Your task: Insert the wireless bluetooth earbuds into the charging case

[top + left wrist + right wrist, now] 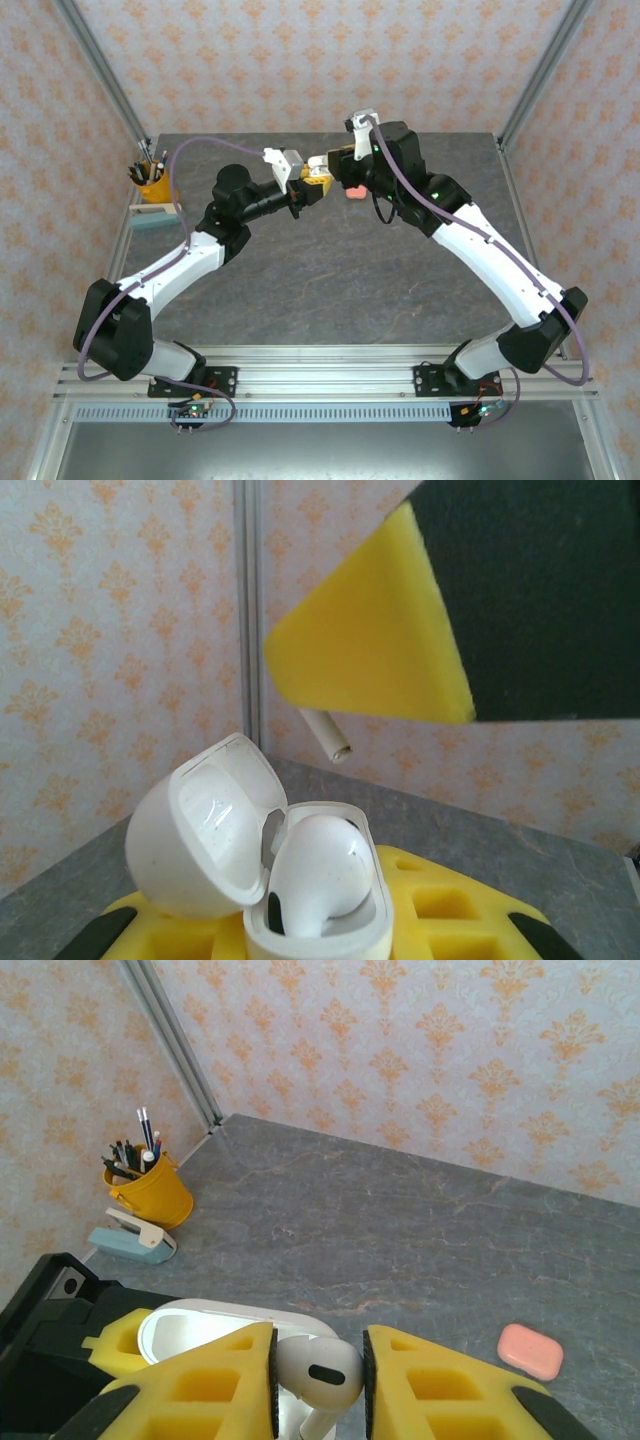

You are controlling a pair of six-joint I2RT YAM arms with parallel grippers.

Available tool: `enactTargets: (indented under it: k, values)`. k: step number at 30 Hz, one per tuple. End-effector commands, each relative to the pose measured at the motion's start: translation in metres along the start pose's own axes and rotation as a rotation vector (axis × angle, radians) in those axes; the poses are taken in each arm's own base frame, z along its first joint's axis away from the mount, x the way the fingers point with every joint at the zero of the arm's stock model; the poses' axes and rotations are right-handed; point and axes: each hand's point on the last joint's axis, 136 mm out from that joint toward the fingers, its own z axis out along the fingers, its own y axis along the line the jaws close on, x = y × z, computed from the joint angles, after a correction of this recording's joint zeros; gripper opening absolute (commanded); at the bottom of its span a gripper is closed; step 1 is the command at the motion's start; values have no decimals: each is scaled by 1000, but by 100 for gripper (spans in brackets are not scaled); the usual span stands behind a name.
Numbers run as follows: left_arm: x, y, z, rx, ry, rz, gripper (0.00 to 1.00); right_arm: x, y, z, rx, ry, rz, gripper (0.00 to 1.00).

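Note:
My left gripper [312, 938] is shut on an open white charging case [205, 830], its lid tipped back to the left. One white earbud [322, 868] sits in the case. Above it hangs a yellow finger [372, 650] of my right gripper, with the white stem [333, 737] of a second earbud poking out below. In the right wrist view my right gripper [318, 1380] is shut on that white earbud [318, 1370], just over the open case [195, 1325]. From above, the left gripper [303, 186] and right gripper [322, 168] meet over the table's far middle.
A closed coral-pink case [531, 1351] lies on the grey table [400, 1220], right of the grippers, also seen as the pink case [352, 190] from above. A yellow pen cup [151, 183] and a pale blue stapler [152, 218] stand at the far left edge.

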Motion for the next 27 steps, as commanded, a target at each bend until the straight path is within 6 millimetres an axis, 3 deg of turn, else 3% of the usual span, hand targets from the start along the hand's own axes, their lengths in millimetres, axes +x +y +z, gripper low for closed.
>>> enactTargets:
  k: [1,27]
  values:
    - [-27,-10,1,44,-61,44,0,-7,1,-1,-7,-39,-27,26]
    - [-34,-11,-1,33,-76,60,0,7,-6,10,22,-6,-23,23]
